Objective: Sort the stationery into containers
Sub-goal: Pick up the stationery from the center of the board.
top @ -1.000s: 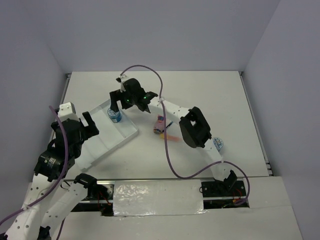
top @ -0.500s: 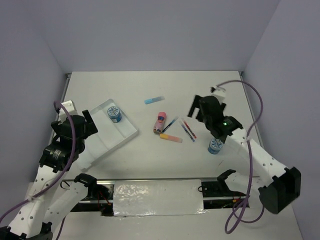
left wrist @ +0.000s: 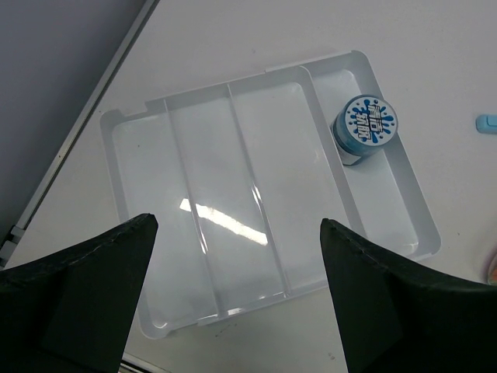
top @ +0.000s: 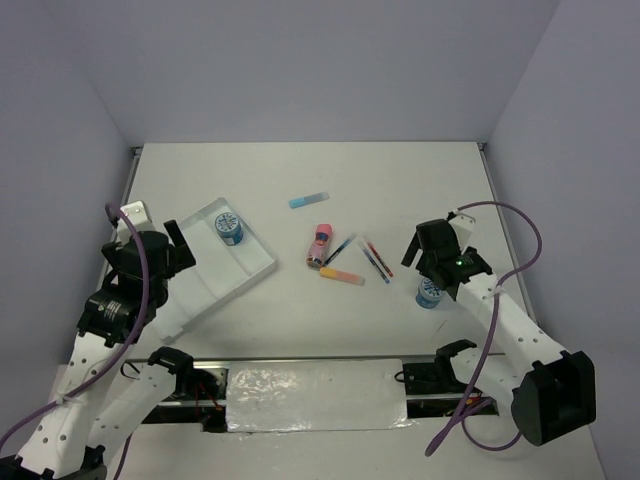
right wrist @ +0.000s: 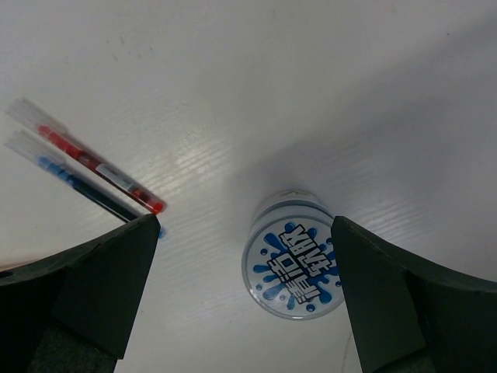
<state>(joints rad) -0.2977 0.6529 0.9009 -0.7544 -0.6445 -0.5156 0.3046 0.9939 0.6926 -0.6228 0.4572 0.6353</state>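
We've got the right claw (right wrist: 243, 225) spread wide open and holding nothing. It sits right above the second blue roll (right wrist: 293, 268), and from the wrist cam the roll is down between the two fingers, a bit closer to the right one, touching neither. That roll stands upright with its patterned top facing up, on the right side of the bench (top: 400, 180) toward the near edge. There's bare surface between it and the right edge, and more toward the near edge.

Just left of it is a pair of pens (top: 375, 260), one red (right wrist: 97, 163) and one blue (right wrist: 85, 186). They lie side by side, with their long axis running diagonally from far-left to near-right. Around mid-bench there's:
- **Third pen** (top: 340, 248): it slants the opposite way.
- **Pink cylinder** (top: 319, 245): on its side just beside that pen, pointing roughly far to near.
- **Orange bar** (top: 342, 275): just nearer, lying roughly along the near edge.
- **Light-blue bar** (top: 308, 200): sits alone, farther back, lying about the same way.

The left claw (left wrist: 237, 225) is also wide open and empty, hovering over the tray (left wrist: 202, 194). The tray sits on the left side of the bench, turned at an angle to the edges. The first blue roll (left wrist: 366, 128) stands upright at the far end of its rightmost long compartment.
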